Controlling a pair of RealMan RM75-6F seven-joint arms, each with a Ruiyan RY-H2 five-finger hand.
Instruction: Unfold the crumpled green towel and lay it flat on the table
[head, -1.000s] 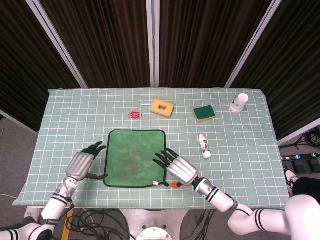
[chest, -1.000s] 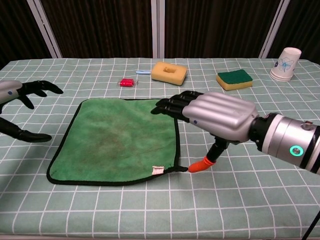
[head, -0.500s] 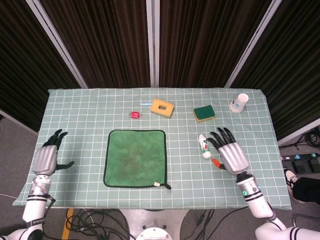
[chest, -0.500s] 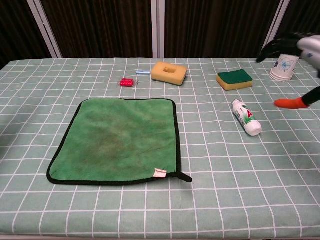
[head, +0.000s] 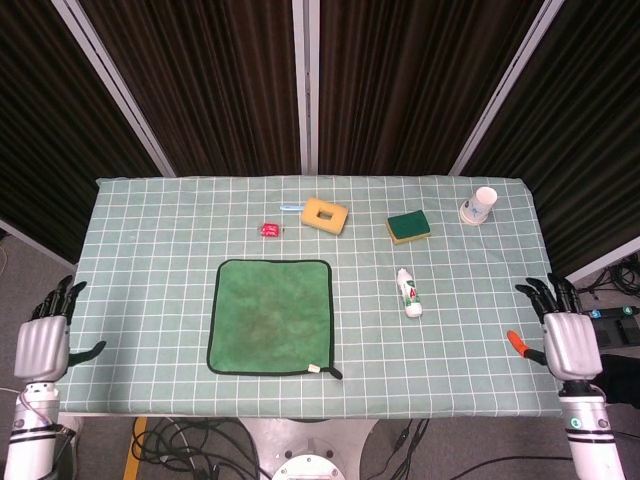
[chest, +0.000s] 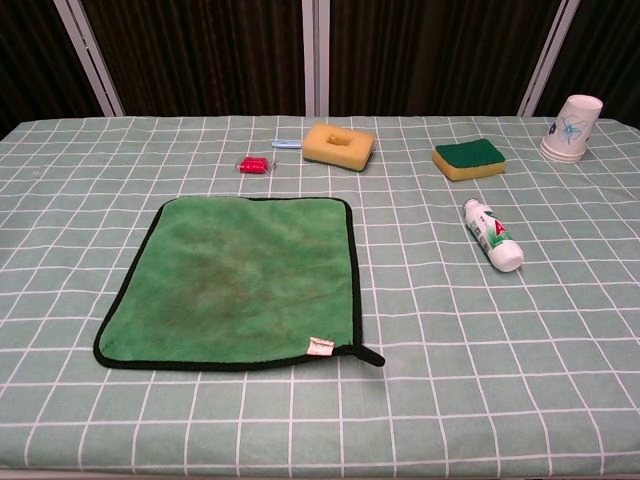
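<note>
The green towel (head: 270, 315) (chest: 241, 280) lies spread flat near the table's front middle, its black edging forming a neat square with a small tag at the near right corner. My left hand (head: 42, 342) hangs off the table's left edge, fingers apart, holding nothing. My right hand (head: 566, 338) is off the right edge, fingers apart and empty, its orange thumb tip showing. Neither hand appears in the chest view.
A white bottle (head: 409, 293) (chest: 493, 235) lies right of the towel. At the back are a yellow sponge (head: 324, 215), a green-topped sponge (head: 408, 227), a paper cup (head: 480, 204) and a small red item (head: 269, 230).
Both hands pulled away from the towel's sides and moved outward, now beyond the table's left and right edges. The towel stayed flat and still.
</note>
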